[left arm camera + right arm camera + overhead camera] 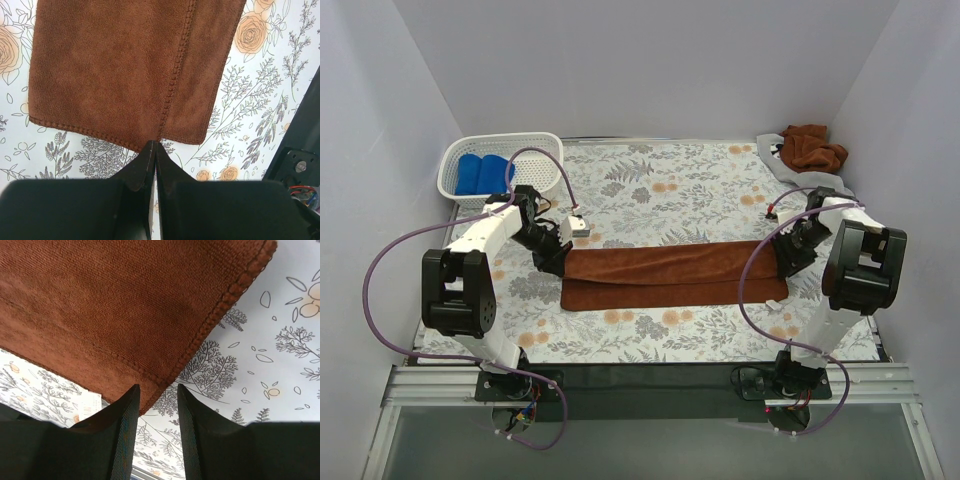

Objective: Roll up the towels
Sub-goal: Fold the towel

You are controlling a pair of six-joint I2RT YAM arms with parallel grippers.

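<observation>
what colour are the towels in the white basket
Bright blue towels, clearest in the top external view.

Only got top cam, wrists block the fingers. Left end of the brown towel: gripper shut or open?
Observer: Shut. The left gripper has its tips together right at the end hem of the brown towel; can't tell if cloth is pinched.
Operator: Right side?
Observer: The right gripper is open, with a clear gap between the fingers. The towel's corner lies at that gap, not clamped.
Operator: Anything else down there?
Observer: A small white tag with print shows beside the towel's edge, next to one finger.
</observation>
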